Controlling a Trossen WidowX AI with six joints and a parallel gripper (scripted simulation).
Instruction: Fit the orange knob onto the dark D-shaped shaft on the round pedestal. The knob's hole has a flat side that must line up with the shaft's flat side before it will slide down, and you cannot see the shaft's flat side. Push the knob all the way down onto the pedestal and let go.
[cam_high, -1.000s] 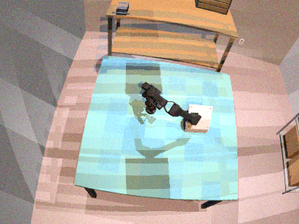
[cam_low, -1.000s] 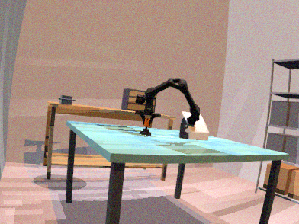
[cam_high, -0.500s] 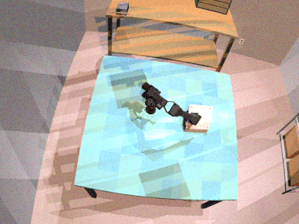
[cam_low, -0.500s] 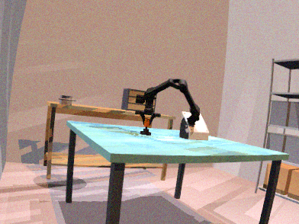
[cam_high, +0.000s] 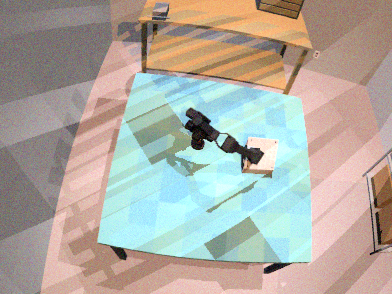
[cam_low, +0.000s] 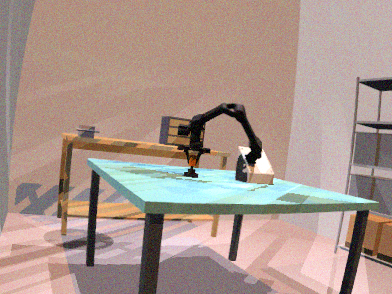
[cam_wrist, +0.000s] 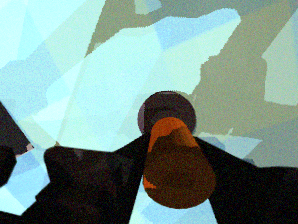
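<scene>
Status: pick-up is complete; insertion is not. You have the orange knob (cam_wrist: 176, 162) clamped between the fingers of the tool (cam_low: 192, 159), with both dark fingers pressed against its sides in the wrist view. The knob hangs directly above the round pedestal (cam_wrist: 166, 111), which sits on the light blue worktop (cam_low: 310, 197).

In the exterior view a short stretch of the dark shaft (cam_low: 191, 170) appears to remain exposed between the knob's lower end and the pedestal. Judge from this that the knob is not seated. Whether its hole has started onto the shaft tip cannot be told from these views.

Orientation: the knob's long axis runs vertically, in line with the shaft, and its lower end points straight down at the pedestal. No tilt is apparent in the exterior view.

Remaining steps: rotate the knob about this axis until the flats match, press it down to the pedestal, then release.
</scene>
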